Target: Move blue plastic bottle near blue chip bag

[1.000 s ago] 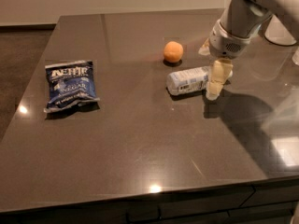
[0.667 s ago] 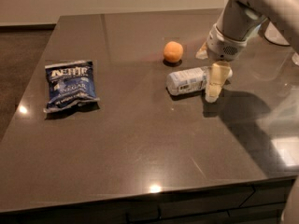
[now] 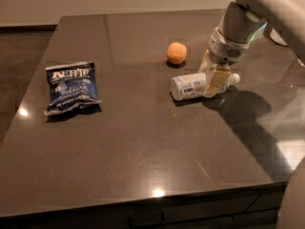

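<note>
The blue plastic bottle (image 3: 188,86) lies on its side on the dark table (image 3: 143,142), right of centre, with its white cap (image 3: 234,78) pointing right. My gripper (image 3: 208,82) reaches down over the bottle's cap end. It is closing, with one finger behind the bottle and the near finger (image 3: 216,81) in front of it. The blue chip bag (image 3: 70,86) lies flat at the left of the table, far from the bottle.
An orange ball (image 3: 177,52) sits just behind the bottle, to its left. My arm (image 3: 248,13) comes in from the upper right. A white object (image 3: 279,35) stands at the right edge. The table's front edge runs along the bottom.
My gripper has shifted slightly left and lower along the bottle. The bottle has shifted slightly toward the front; the bag and the orange ball have not moved.
</note>
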Action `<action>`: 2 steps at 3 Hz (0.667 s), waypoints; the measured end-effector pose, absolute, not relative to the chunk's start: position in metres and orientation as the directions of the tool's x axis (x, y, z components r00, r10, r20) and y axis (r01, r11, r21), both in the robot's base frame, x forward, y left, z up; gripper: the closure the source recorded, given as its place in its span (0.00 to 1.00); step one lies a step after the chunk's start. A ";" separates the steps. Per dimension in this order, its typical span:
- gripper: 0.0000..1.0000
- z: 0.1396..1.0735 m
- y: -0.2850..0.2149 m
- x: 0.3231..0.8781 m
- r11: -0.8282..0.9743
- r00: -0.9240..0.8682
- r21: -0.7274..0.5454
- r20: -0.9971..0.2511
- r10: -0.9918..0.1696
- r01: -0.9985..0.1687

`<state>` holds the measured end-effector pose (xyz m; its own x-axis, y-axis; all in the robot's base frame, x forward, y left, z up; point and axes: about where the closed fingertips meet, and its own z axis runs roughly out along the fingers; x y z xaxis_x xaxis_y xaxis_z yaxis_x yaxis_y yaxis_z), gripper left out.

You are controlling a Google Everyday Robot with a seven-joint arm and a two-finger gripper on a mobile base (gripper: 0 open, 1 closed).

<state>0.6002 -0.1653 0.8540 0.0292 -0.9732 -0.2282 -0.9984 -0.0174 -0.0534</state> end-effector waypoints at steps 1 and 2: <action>0.64 0.858 -0.168 0.598 -0.010 0.025 -0.067 -0.216 -0.976 -0.998; 0.87 0.870 -0.159 0.586 -0.007 0.027 -0.091 -0.212 -0.977 -0.996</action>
<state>0.5865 -0.1588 0.8696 0.0266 -0.9769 -0.2120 -0.9958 -0.0072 -0.0913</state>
